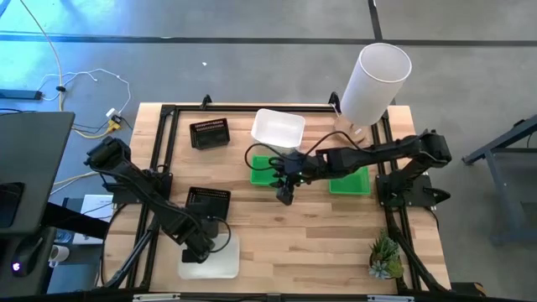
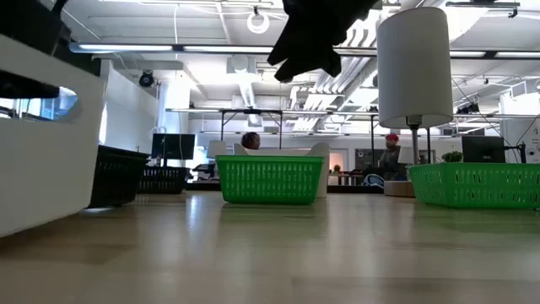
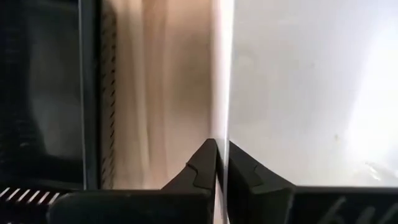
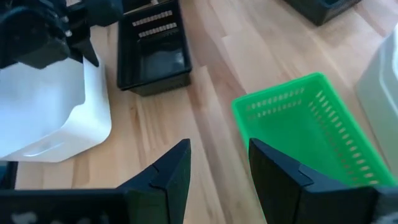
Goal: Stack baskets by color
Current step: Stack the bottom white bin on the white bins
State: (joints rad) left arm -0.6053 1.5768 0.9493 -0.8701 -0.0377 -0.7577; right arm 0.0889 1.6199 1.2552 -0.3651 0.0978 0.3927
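Note:
My left gripper (image 1: 200, 248) points down at the near left of the table, shut on a white basket (image 1: 214, 260) that sits on the table. A black basket (image 1: 208, 205) stands just beyond it. Farther back are another black basket (image 1: 210, 134) and a second white basket (image 1: 278, 130). Two green baskets (image 1: 267, 168) (image 1: 349, 181) rest on the table at mid-right. My right gripper (image 4: 217, 168) hangs open above the table beside the left green basket (image 4: 311, 130), touching nothing. My left gripper pinches the white basket's thin side wall at its rim (image 3: 222, 134), on the side facing the black basket. One finger (image 3: 245, 171) is inside the basket and one (image 3: 202, 165) outside. The fingers come from above, pointing down. The basket rests on the table.
A tall white cylinder (image 1: 373, 80) stands at the far right corner and a small potted plant (image 1: 386, 256) at the near right corner. Bare wood (image 1: 310, 243) lies in the near middle. People sit in the room beyond the table.

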